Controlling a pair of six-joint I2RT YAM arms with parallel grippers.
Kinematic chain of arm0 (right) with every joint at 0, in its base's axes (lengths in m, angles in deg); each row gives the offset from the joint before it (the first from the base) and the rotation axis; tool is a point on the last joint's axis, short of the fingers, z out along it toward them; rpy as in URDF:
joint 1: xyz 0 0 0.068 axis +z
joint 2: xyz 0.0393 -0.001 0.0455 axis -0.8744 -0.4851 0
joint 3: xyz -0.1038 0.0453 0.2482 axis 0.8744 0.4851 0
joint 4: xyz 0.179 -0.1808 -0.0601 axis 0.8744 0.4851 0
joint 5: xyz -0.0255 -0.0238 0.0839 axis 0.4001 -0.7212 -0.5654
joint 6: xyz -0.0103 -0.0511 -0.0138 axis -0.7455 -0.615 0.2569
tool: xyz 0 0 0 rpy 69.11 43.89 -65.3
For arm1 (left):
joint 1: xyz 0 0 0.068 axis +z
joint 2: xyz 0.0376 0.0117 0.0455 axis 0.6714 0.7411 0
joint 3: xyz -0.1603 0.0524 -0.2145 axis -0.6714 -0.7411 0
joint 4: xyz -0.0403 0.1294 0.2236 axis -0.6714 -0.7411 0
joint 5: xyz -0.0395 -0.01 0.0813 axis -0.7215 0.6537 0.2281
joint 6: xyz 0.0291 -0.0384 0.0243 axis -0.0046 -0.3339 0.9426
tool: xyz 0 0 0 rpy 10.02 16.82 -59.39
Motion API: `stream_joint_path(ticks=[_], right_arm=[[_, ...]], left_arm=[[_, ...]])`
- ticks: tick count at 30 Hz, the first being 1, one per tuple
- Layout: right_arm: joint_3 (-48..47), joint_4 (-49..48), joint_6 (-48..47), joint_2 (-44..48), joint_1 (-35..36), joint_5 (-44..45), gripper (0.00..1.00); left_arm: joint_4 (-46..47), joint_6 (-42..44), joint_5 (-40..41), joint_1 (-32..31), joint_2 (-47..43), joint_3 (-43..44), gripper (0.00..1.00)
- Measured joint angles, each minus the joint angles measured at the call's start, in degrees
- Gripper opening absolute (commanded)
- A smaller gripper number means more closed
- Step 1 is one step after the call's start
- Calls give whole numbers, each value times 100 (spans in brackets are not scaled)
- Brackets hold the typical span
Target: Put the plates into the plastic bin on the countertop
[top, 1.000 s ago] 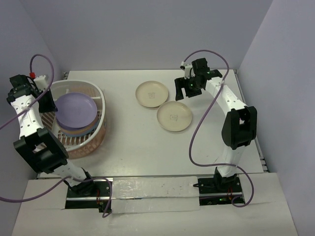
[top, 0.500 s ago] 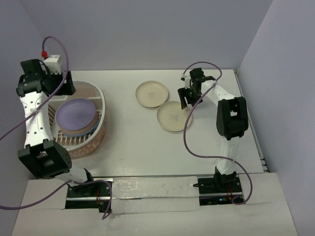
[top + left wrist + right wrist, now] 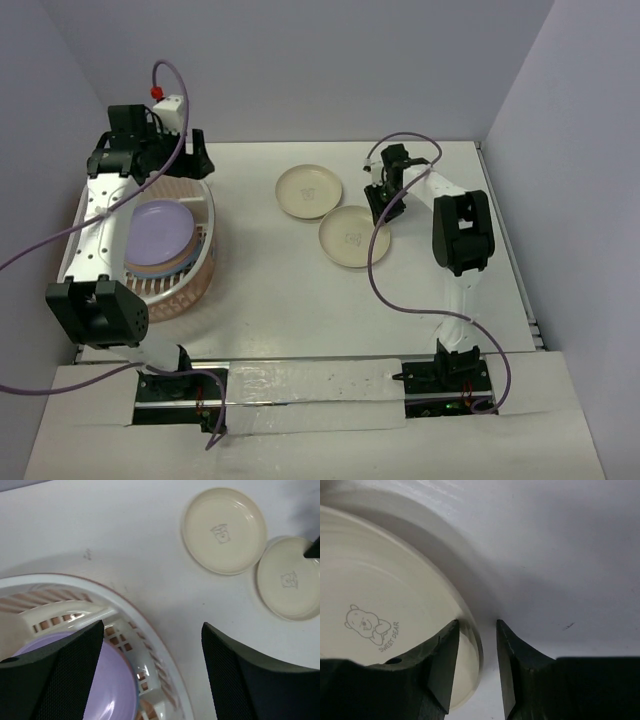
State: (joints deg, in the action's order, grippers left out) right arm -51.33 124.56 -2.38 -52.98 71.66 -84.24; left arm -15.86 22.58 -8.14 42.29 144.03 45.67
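— So, right side: which step?
— Grasp. My right gripper [image 3: 477,625] is narrow, straddling the near cream plate [image 3: 380,580] at its thin raised rim, not pinching yet. Next: clamp, lift, carry to the plastic bin [image 3: 205,195].
— Left?
— Left gripper [image 3: 152,627] wide, empty, above the slotted bin wall. Slick plastic; may slip.

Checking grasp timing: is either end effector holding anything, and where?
Nothing yet. The right end effector straddles the rim of the nearer cream plate, unclosed; the left end effector is open, empty.
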Motion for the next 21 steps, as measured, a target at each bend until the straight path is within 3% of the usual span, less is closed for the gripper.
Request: stream_joint_path(ticks=[2, 3, 12, 15, 21], right_arm=[[-12, 40, -71, -17, -11, -122, 3], [-20, 70, -123, 10, -23, -205, 0], [800, 271, -458, 1261, -129, -686, 0], [1032, 329, -504, 1832, -129, -677, 0], [1547, 447, -525, 2930, -181, -670, 0]], left_arm=[[78, -72, 15, -225, 23, -56, 84], [132, -98, 13, -347, 17, -107, 84], [446, -383, 422, -1518, 189, -450, 83], [481, -640, 918, -1928, 901, 88, 75], [547, -1549, 1986, -2269, 3151, 1670, 61]])
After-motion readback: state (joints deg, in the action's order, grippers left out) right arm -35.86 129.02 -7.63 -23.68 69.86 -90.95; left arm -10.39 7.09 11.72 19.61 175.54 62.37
